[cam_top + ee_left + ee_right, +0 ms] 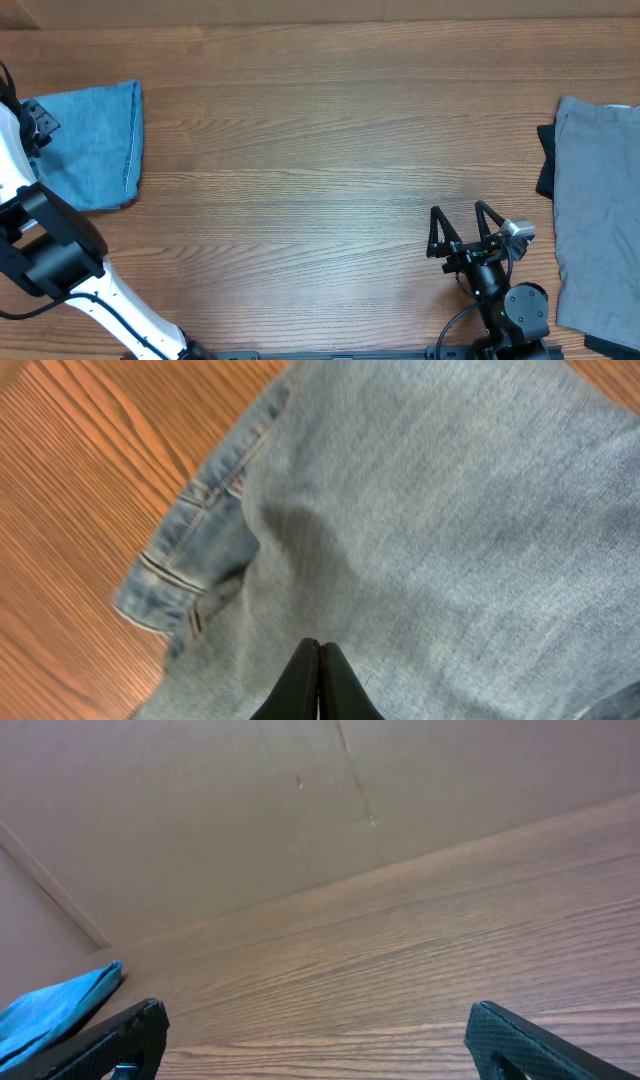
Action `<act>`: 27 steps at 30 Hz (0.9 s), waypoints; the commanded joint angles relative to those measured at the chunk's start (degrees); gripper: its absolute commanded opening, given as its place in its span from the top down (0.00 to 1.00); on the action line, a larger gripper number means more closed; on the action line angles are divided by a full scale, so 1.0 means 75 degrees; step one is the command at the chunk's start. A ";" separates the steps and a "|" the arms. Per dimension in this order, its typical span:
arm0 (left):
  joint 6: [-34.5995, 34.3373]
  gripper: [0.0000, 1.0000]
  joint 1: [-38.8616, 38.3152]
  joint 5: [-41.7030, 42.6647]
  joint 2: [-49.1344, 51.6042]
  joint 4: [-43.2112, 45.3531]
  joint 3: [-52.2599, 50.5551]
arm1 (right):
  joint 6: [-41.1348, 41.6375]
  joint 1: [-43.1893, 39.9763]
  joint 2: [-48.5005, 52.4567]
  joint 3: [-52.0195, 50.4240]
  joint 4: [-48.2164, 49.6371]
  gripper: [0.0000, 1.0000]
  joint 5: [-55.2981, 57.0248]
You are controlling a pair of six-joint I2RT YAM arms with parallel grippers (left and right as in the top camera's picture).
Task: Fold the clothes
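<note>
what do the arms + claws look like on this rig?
Left arm: white link shells, bulky black joints; left claw: slim black tapered fingers. Right arm: all black; right claw has two thin black fingers, a small grey camera module at the wrist, a thin black cable near the base.

Jeans (90, 145) lie at the table's (320, 150) left edge, other garments (597, 210) at right.

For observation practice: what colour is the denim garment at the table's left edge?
Light blue; the denim jeans show best in the left wrist view.
</note>
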 commanded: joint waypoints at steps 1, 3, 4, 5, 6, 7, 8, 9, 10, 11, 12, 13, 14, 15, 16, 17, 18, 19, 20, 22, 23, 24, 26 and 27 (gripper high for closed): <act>-0.0265 0.96 0.0099 0.0504 0.0160 -0.0087 -0.0428 | -0.0023 -0.0035 -0.0085 -0.0079 0.0052 0.00 -0.0003; -0.0265 0.96 0.0105 0.0498 0.0271 -0.0041 -0.0676 | -0.0023 -0.0035 -0.0085 -0.0079 0.0052 0.00 -0.0003; -0.0265 0.96 0.0117 0.0452 0.0344 -0.0038 -0.0772 | -0.0023 -0.0035 -0.0085 -0.0079 0.0052 0.00 -0.0003; -0.0271 0.96 0.0140 0.0350 0.0411 -0.0055 -0.0868 | -0.0020 -0.0035 -0.0085 -0.0079 0.0052 0.00 -0.0003; -0.0315 0.96 0.0169 0.0254 0.0475 -0.0085 -0.0947 | -0.0023 -0.0035 -0.0085 -0.0079 0.0052 0.00 -0.0003; -0.0458 0.96 0.0210 0.0096 0.0513 -0.0163 -0.1005 | -0.0023 -0.0035 -0.0085 -0.0079 0.0052 0.00 -0.0003; -0.0676 0.96 0.0259 -0.0154 0.0539 -0.0265 -0.1070 | -0.0023 -0.0035 -0.0085 -0.0079 0.0052 0.00 -0.0003; -0.0833 0.96 0.0303 -0.0367 0.0545 -0.0332 -0.1113 | -0.0023 -0.0035 -0.0085 -0.0079 0.0050 0.00 -0.0003; -0.0982 0.96 0.0376 -0.0609 0.0545 -0.0376 -0.1177 | -0.0023 -0.0035 -0.0085 -0.0079 0.0052 0.00 -0.0003; -0.1005 0.96 0.0440 -0.0664 0.0545 -0.0388 -0.1207 | -0.0023 -0.0035 -0.0085 -0.0079 0.0052 0.00 -0.0003; -0.1005 0.96 0.0493 -0.0650 0.0545 -0.0388 -0.1215 | -0.0023 -0.0035 -0.0085 -0.0079 0.0052 0.00 -0.0003; -0.1008 0.96 0.0574 -0.0595 0.0545 -0.0370 -0.1244 | -0.0023 -0.0035 -0.0085 -0.0079 0.0052 0.00 -0.0003; -0.1005 0.96 0.0641 -0.0522 0.0545 -0.0326 -0.1279 | -0.0023 -0.0035 -0.0085 -0.0079 0.0052 0.00 -0.0003; -0.0997 0.96 0.0711 -0.0420 0.0557 -0.0259 -0.1338 | -0.0023 -0.0035 -0.0085 -0.0079 0.0052 0.00 -0.0003; -0.0985 0.96 0.0746 -0.0414 0.0568 -0.0224 -0.1378 | -0.0023 -0.0035 -0.0085 -0.0079 0.0052 0.00 -0.0003; -0.0982 0.96 0.0784 -0.0425 0.0600 -0.0201 -0.1440 | -0.0023 -0.0035 -0.0085 -0.0079 0.0052 0.00 -0.0003; -0.0979 0.96 0.0810 -0.0478 0.0647 -0.0172 -0.1492 | -0.0020 -0.0035 -0.0085 -0.0079 0.0052 0.00 -0.0003; -0.0979 0.96 0.0839 -0.0568 0.0673 -0.0108 -0.1562 | -0.0023 -0.0035 -0.0085 -0.0079 0.0052 0.00 -0.0003; -0.0979 0.96 0.0860 -0.0662 0.0705 -0.0052 -0.1620 | -0.0023 -0.0035 -0.0085 -0.0079 0.0052 0.00 -0.0003; -0.0979 0.96 0.0903 -0.0746 0.0755 -0.0012 -0.1661 | -0.0023 -0.0035 -0.0085 -0.0079 0.0052 0.00 -0.0003; -0.0982 0.96 0.0912 -0.0717 0.0755 0.0000 -0.1661 | -0.0023 -0.0035 -0.0085 -0.0079 0.0052 0.00 -0.0003; -0.0979 0.96 0.0912 -0.0659 0.0755 0.0023 -0.1661 | -0.0023 -0.0035 -0.0085 -0.0079 0.0052 0.00 -0.0003; -0.0976 0.96 0.0903 -0.0609 0.0758 0.0076 -0.1661 | -0.0023 -0.0035 -0.0085 -0.0079 0.0052 0.00 -0.0003; -0.0976 0.96 0.0874 -0.0589 0.0769 0.0096 -0.1670 | -0.0023 -0.0035 -0.0085 -0.0079 0.0052 0.00 -0.0003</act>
